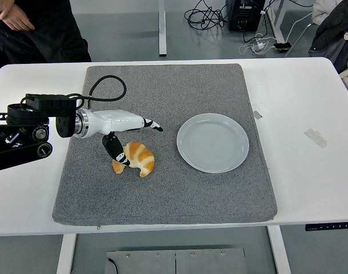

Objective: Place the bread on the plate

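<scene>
Left hand (124, 131), white-shelled with black fingertips, reaches in from the left edge over a grey felt mat (162, 194), its fingers spread and closed on nothing. The thumb (114, 150) points down and touches the left end of a croissant (135, 158), while the other fingers (149, 124) stretch out above and beyond the pastry, clear of it. The golden croissant lies flat on the mat, left of centre, curved with its ends turned toward the table's near edge. A pale round plate (213, 142) sits on the same mat to the croissant's right, apart from it and bare. The black arm (25, 128) carrying the hand crosses the white table (311, 171) on the left, a black cable (108, 85) looping up from the wrist. Two small strips of tape (315, 137) lie on the tabletop right of the mat. A person in dark clothing (43, 28) stands at the far left corner, both hands (9, 15) visible.
</scene>
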Tool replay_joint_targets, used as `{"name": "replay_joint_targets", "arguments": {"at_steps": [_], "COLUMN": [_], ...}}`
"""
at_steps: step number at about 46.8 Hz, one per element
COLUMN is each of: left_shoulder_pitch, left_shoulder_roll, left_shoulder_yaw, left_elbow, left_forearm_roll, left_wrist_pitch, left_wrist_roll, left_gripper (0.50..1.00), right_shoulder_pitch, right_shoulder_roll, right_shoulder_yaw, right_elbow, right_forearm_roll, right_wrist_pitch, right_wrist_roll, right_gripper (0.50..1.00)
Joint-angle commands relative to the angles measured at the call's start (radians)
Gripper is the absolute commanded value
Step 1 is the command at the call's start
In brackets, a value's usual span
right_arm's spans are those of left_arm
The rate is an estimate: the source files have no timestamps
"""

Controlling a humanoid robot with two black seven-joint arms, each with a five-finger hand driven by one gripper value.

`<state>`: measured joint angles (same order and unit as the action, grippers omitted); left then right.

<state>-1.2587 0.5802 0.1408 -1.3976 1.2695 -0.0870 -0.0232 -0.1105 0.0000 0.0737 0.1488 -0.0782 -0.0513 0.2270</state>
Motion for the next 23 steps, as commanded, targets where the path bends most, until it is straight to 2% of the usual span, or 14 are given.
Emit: {"name": "replay_joint_targets", "arguments": {"at_steps": [1,23], "left_shoulder_pitch": [0.024,0.056], "left_shoulder_roll": [-0.005,-0.037], "left_shoulder_yaw": [-0.001,0.000], "left_elbow": [0.000,0.032], "left_forearm_roll": [0.039,0.087], "left_wrist_pitch": [0.000,0.090], "left_wrist_roll": [-0.001,-0.001], "left_gripper": [0.972,0.972], "right_shoulder_pitch": [0.000,0.000], "right_shoulder_roll": [0.000,0.000], "right_shoulder_yaw": [0.000,0.000], "right_elbow": [0.000,0.000], "right_forearm_roll": [0.000,0.000], "right_wrist_pitch": [-0.001,0.001], "right_wrist_roll": [0.000,0.000], "right_gripper": [1.000,1.000]}}
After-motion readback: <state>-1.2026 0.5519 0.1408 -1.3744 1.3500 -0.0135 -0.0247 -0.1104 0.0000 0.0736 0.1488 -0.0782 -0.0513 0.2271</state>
